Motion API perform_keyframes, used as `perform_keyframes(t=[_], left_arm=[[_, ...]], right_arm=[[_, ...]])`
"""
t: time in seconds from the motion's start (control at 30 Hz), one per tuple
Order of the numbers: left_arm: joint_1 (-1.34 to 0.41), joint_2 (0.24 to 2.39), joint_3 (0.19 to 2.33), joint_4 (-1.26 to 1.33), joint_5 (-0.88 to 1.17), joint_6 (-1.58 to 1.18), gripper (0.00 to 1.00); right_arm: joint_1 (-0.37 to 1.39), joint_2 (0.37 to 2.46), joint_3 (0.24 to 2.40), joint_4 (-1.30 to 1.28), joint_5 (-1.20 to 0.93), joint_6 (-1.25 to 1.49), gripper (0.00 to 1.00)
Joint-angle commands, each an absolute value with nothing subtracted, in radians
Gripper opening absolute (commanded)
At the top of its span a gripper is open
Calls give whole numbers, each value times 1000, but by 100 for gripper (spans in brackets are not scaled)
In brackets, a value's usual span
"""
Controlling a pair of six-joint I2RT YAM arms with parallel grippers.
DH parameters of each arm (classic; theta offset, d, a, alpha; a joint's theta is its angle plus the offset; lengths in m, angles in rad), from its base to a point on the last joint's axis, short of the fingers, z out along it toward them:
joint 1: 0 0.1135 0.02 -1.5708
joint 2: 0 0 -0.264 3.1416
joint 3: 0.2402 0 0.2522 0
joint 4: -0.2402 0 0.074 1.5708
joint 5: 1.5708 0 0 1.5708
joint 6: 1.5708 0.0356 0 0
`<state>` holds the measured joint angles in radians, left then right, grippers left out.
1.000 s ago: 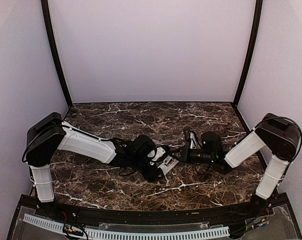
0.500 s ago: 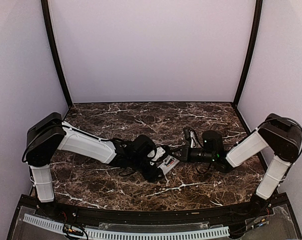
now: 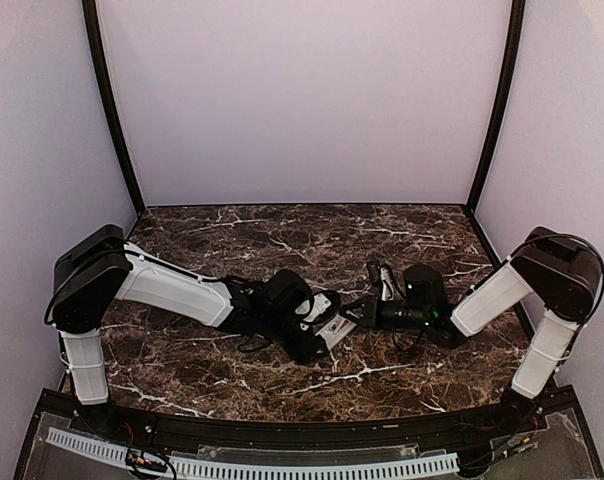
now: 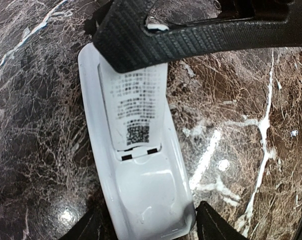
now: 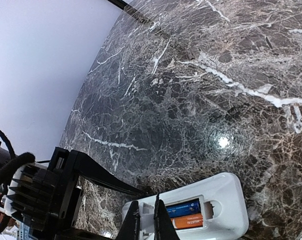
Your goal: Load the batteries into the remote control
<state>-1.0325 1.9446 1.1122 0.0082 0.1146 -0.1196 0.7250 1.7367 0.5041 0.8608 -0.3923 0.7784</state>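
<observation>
The remote control lies back-up on the marble, a white handset with a printed label. My left gripper is part open around its near rounded end, one finger against each side. At the remote control's other end the battery bay stands uncovered, and a blue battery and an orange battery lie in it side by side. My right gripper is shut, and its tips hold the white battery cover, raised over the bay. In the top view both grippers meet at the remote control mid-table.
The dark marble table is boxed in by pale walls at the back and both sides. The black near-edge frame runs along the front. The two arms' wrists nearly touch over the remote.
The right arm has shifted very slightly, with its tips still at the remote. The left arm and the remote have not moved.
</observation>
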Motion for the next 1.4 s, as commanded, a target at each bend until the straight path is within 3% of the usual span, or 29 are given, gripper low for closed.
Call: perform_keyframes(t=[0.0, 1.37], left_arm=[[-1032, 2010, 1086, -149, 112, -136, 62], [-1032, 2023, 1100, -162, 106, -131, 62]], right_arm=[[716, 1767, 485, 890, -384, 762, 0], [665, 1795, 537, 754, -465, 706, 0]])
